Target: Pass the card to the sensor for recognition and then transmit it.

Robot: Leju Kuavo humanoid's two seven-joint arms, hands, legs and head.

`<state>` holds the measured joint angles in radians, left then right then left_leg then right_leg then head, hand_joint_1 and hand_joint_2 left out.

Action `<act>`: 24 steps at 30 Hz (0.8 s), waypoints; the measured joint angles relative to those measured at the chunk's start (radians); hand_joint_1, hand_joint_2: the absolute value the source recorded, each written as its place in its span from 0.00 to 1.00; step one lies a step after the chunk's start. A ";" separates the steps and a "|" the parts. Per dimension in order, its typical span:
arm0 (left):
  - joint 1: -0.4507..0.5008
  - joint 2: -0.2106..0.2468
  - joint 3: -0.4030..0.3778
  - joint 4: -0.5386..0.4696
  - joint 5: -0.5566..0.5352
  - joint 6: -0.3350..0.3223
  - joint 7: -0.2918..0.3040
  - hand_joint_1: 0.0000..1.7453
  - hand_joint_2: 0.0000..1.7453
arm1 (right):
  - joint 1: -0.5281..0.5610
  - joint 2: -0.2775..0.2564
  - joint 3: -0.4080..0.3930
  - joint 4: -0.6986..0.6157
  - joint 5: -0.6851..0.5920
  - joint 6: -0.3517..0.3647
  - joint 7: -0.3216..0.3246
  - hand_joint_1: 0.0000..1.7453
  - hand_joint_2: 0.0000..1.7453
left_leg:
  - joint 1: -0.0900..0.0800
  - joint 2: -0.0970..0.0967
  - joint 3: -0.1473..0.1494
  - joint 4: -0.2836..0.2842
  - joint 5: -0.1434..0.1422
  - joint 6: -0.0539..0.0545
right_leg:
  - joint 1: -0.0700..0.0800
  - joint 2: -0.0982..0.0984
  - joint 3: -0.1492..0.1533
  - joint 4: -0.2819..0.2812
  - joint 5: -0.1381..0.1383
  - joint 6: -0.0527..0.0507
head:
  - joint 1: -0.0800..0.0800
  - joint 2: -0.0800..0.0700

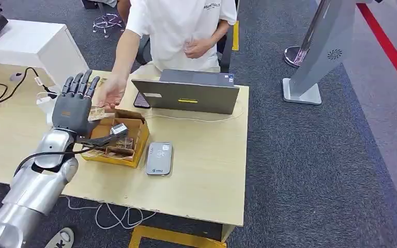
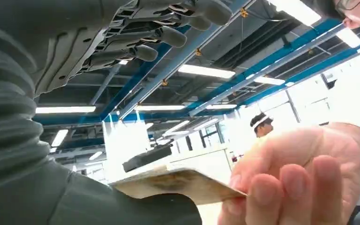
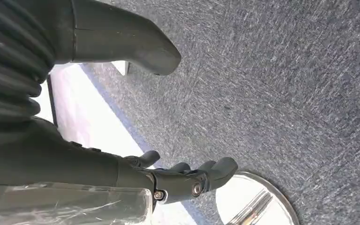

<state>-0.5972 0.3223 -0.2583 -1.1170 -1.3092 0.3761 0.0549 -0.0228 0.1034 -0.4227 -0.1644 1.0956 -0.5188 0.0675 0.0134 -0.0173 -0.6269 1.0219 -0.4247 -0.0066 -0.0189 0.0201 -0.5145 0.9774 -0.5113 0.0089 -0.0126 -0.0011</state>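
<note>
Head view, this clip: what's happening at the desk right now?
The robot's left hand is raised above the cardboard box with a card at its thumb side. A seated person's hand has reached in and has fingers on the same card, so this looks like a handover. The grey card reader lies on the table beside the box. The right hand hangs over carpet, holding nothing.
</note>
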 joint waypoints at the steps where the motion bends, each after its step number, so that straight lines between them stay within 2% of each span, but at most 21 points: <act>1: 0.000 0.000 0.000 0.003 0.000 0.000 0.000 0.00 1.00 | 0.000 0.000 0.000 0.000 0.000 0.000 0.002 0.00 1.00 | 0.000 0.000 0.000 0.000 0.000 0.000 | 0.000 0.000 0.000 0.000 0.000 0.000 | 0.000 0.000; 18: -0.020 -0.024 0.002 0.036 -0.011 0.001 0.002 0.00 1.00 | 0.000 0.000 -0.003 0.000 -0.008 0.000 0.010 0.00 1.00 | 0.000 0.000 0.000 0.000 0.000 0.000 | 0.000 0.000 0.000 0.000 0.000 0.000 | 0.000 0.000; 19: -0.024 -0.030 0.002 0.038 -0.012 0.001 0.002 1.00 1.00 | 0.000 0.000 -0.004 0.000 -0.008 0.000 0.010 0.00 1.00 | 0.000 0.000 0.000 0.000 0.000 0.000 | 0.000 0.000 0.000 0.000 0.000 0.000 | 0.000 0.000; 24: -0.034 -0.043 0.002 0.044 0.004 -0.010 -0.017 1.00 1.00 | 0.000 0.000 -0.005 0.000 -0.005 0.000 0.010 0.00 1.00 | 0.000 0.000 0.000 0.000 0.000 0.000 | 0.000 0.000 0.000 0.000 0.000 0.000 | 0.000 0.000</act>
<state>-0.6310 0.2796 -0.2560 -1.0727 -1.3050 0.3666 0.0377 -0.0231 0.1034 -0.4276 -0.1644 1.0903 -0.5188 0.0778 0.0133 -0.0173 -0.6269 1.0219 -0.4247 -0.0066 -0.0190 0.0200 -0.5145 0.9773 -0.5113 0.0090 -0.0126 -0.0011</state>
